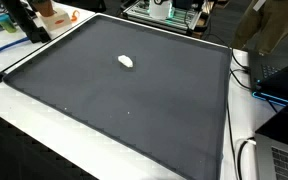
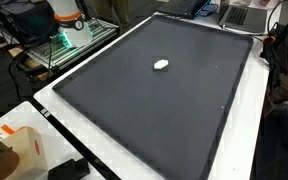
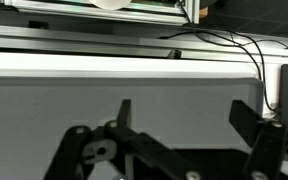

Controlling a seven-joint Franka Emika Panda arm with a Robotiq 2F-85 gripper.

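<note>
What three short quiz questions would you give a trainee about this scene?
1. True or false: the small white object lies on the dark mat.
2. In the wrist view, the pincer is: A) open and holding nothing; B) shut on a cup; C) shut on a cable.
3. Fill in the colour: the mat lies on a ____ table.

Key: 1 true; 2 A; 3 white.

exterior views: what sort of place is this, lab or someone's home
Most likely a lab or workshop: a large dark mat covers a white bench, cables trail beside it, and a metal rack carries lit electronics.
</note>
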